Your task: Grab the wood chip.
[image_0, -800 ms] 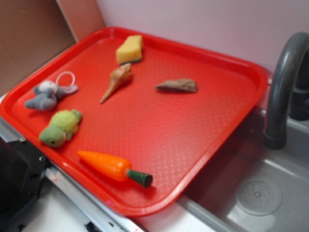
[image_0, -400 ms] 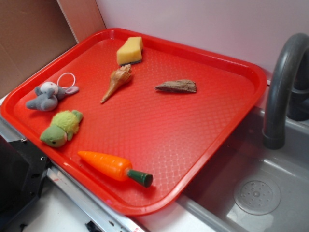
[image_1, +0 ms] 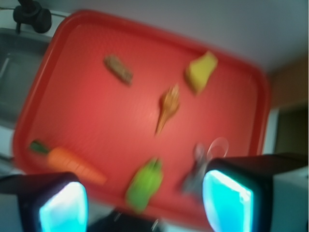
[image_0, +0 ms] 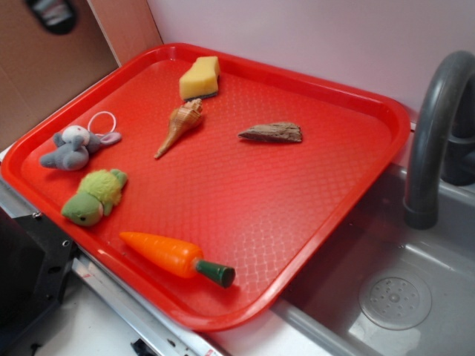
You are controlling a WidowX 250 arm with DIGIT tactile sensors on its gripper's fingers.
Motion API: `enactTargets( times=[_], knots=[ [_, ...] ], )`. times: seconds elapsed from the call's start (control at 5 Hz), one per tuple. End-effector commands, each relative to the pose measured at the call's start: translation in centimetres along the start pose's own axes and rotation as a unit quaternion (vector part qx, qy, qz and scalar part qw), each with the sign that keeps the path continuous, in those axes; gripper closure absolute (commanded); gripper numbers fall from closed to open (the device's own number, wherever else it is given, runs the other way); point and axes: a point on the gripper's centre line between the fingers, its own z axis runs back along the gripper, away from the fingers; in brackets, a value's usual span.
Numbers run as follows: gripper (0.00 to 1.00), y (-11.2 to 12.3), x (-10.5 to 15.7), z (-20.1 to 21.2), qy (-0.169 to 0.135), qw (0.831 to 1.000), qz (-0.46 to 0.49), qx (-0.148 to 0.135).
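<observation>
The wood chip (image_0: 272,132) is a flat brown-grey wedge lying on the red tray (image_0: 326,215), right of centre toward the back. In the blurred wrist view the wood chip (image_1: 118,69) lies upper left on the tray. My gripper (image_1: 145,203) is open and empty, high above the tray's near edge, far from the chip. Its cyan pads (image_1: 227,203) stand wide apart. In the exterior view only a dark part of the arm (image_0: 50,13) shows at the top left.
On the tray lie a tan seashell (image_0: 178,126), a yellow sponge (image_0: 200,78), a grey plush mouse (image_0: 73,146), a green plush turtle (image_0: 93,196) and a toy carrot (image_0: 174,256). A grey faucet (image_0: 434,126) and sink (image_0: 393,300) are at the right.
A dark part of the arm has come into the exterior view at the top left. The objects on the tray have not moved.
</observation>
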Motion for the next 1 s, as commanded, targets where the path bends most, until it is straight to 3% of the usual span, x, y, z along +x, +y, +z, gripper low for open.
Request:
enactTargets(
  times=[0.0,0.2,0.4,0.6,0.8],
  knots=[
    [0.0,-2.0,7.4,-3.7,-0.066,0.972,-0.217,0.069],
    [0.0,-2.7,9.5,-7.9,-0.037,0.959,-0.273,0.065],
    [0.0,-2.7,10.9,-12.0,0.016,0.954,-0.298,0.03],
    [0.0,-1.9,10.9,-15.8,0.069,0.955,-0.289,0.0],
    [0.0,-2.0,10.8,-17.3,0.091,0.95,-0.297,-0.016]
  ],
)
